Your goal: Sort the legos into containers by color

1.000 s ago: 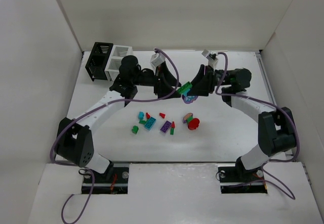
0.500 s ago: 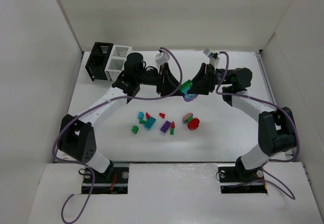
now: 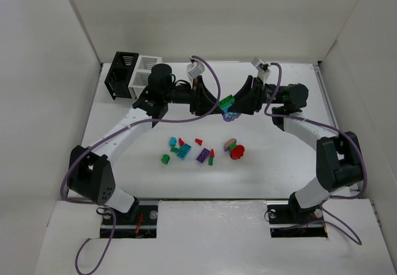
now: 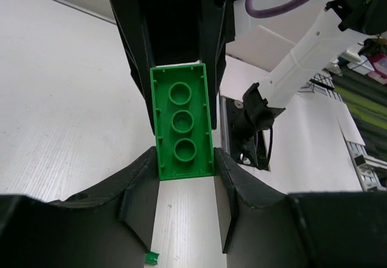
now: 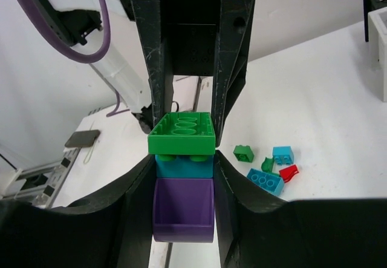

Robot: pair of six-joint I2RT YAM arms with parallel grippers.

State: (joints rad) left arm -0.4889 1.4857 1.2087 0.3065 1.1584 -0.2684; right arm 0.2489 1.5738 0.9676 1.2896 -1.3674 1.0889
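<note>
The black bin (image 3: 121,73) and white bin (image 3: 146,70) stand side by side at the table's 10 o'clock. Above centre, the right gripper (image 5: 184,180) pinches a teal-and-purple stack (image 5: 183,210). The left gripper (image 4: 186,168), at its 9 o'clock, pinches the green plate (image 4: 181,123) topping it. Loose legos (image 3: 203,156) lie at 6 o'clock of the grippers.

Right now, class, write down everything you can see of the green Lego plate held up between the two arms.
The green plate is a thin, glossy plastic rectangle with three round hollow tubes showing in a row. It sits in mid-air on a teal brick over a purple piece, which the right hand clamps. The left hand flanks its long edges; contact is unclear.
</note>
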